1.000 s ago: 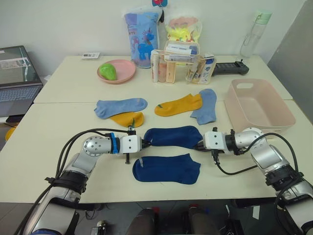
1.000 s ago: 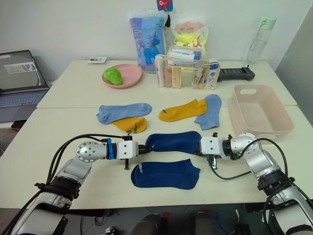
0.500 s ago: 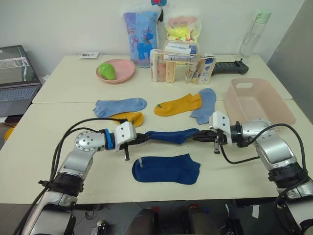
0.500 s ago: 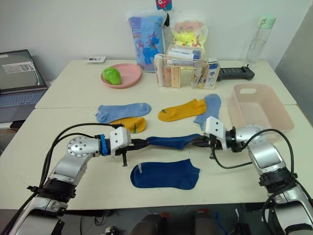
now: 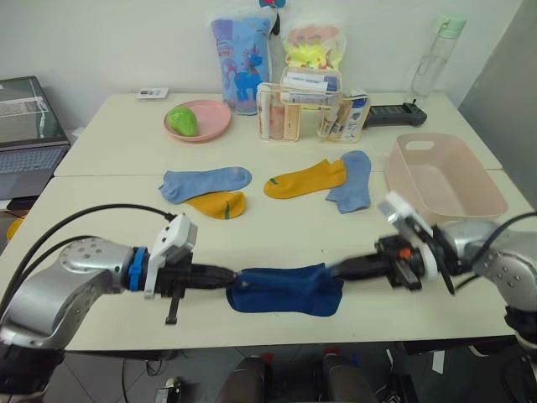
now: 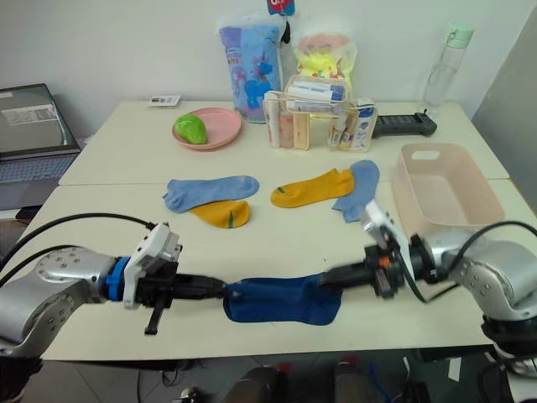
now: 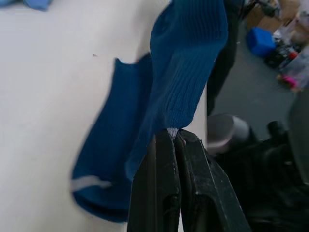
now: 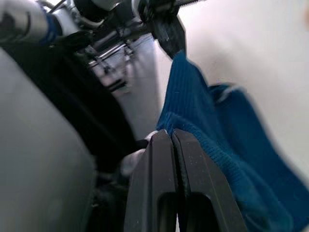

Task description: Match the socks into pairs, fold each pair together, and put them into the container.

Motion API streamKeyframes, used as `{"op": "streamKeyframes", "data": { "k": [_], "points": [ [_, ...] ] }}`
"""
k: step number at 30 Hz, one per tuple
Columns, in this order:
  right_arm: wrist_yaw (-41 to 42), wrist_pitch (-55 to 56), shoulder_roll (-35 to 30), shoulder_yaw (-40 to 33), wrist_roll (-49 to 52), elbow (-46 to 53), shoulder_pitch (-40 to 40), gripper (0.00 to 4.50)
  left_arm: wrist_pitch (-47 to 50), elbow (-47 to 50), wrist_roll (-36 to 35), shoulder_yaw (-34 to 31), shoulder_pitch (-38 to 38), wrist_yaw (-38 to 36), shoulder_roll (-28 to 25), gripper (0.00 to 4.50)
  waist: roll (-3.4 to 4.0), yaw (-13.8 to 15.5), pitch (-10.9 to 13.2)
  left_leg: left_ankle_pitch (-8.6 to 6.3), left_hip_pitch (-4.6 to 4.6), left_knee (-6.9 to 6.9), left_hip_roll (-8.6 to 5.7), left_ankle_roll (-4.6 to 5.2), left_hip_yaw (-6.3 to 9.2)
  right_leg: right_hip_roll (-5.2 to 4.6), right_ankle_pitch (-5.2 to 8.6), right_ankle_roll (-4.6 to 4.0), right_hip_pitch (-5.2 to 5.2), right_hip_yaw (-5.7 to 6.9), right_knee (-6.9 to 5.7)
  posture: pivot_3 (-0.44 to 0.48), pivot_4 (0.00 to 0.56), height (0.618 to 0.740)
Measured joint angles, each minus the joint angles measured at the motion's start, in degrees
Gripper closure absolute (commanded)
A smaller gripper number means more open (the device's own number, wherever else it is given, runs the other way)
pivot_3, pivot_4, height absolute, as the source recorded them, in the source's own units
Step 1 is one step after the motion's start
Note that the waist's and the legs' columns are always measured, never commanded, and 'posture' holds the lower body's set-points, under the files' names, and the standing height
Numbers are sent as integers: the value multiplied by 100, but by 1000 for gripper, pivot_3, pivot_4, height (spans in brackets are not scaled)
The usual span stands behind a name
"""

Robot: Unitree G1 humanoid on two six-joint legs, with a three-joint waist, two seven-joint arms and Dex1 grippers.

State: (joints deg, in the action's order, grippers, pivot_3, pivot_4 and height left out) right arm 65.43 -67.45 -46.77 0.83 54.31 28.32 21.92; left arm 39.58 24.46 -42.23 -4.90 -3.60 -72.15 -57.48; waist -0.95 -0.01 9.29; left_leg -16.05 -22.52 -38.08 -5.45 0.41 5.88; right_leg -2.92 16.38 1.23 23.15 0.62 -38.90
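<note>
Cream table [image 5: 101, 159]. Pink container [image 5: 442, 178] at right edge, empty. Near front edge, a navy sock [image 7: 190, 58] stretched between both grippers above the second navy sock [image 5: 285, 298] lying flat. Left gripper [image 5: 231, 277] fingers pressed together pinching one end, right gripper [image 5: 336, 271] pinching the other. Behind: two light blue socks [image 5: 205, 181], two mustard socks [image 5: 306, 179], apart. Far side: organizer box [image 5: 310, 109], pink plate [image 5: 200, 121]. Left wrist view shows rib knit and the flat sock's pale stripe.

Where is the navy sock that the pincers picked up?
Stretched between the left pincer and right pincer, the held navy sock hangs just above its mate at the table's near edge.
</note>
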Motion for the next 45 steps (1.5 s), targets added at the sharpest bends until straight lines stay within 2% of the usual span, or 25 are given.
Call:
{"op": "streamKeyframes", "data": {
  "k": [3, 9, 13, 21, 30, 42, 43, 45],
  "points": [
    [-478, -435, 105, -97, 590, 308, -420, 4499, -32, 345, 110, 43, 650, -37, -176, 4480, 1, 3, 0, 0, 2, 3, 1, -1, -2, 0, 0, -1, 0, -1, 1, 0, 150, 740],
    [-1067, -327, 341, -38, 515, 185, -697, 4499, -407, 219, 794, 568, 699, 414, 185, 4480, 2, 30, -1, 0, 0, 2, -1, 2, -3, -1, -4, -7, -2, 1, 2, 0, 150, 740],
    [-1181, -1, 319, 139, 62, -174, -500, 4499, -546, -117, 1143, 759, 145, 654, 442, 4480, 2, 34, -1, 1, -1, 2, -1, 0, -4, -1, -4, -6, 0, 3, 0, 0, 150, 740],
    [-1384, 767, 489, 619, -1015, -816, -53, 4499, -724, -794, 1595, 1131, -585, 633, 572, 4480, 2, 3, -2, 15, -8, 1, -1, -24, -4, 0, -4, -6, 6, 2, 3, 0, 150, 740],
    [-1494, 1098, 651, 906, -1621, -1042, -4, 4499, -737, -1200, 2055, 1461, -1059, 797, 895, 4480, 2, 0, -2, 15, -7, -2, -1, -24, -3, 0, -4, -6, 6, 3, -1, 0, 150, 740],
    [-1442, 1329, 627, 985, -2113, -1302, -122, 4499, -536, -1456, 2449, 1681, -1599, 801, 958, 4480, 2, -4, -2, 15, -6, -3, -2, -25, -5, 0, -4, -6, 6, 2, -3, 0, 150, 740],
    [-1420, 1341, 627, 988, -2149, -1303, -126, 4500, -529, -1495, 2480, 1723, -1608, 799, 989, 4281, 2, -5, -2, 15, -6, -3, -2, -25, -4, 0, -4, -6, 6, 1, -3, 0, 150, 740],
    [-1407, 1362, 627, 988, -2157, -1304, -151, 4047, -499, -1550, 2501, 1749, -1608, 810, 1043, 3840, 2, -4, -2, 16, -7, -3, -2, -25, -3, 0, -4, -6, 6, 2, -3, 0, 150, 740]
  ]
}}
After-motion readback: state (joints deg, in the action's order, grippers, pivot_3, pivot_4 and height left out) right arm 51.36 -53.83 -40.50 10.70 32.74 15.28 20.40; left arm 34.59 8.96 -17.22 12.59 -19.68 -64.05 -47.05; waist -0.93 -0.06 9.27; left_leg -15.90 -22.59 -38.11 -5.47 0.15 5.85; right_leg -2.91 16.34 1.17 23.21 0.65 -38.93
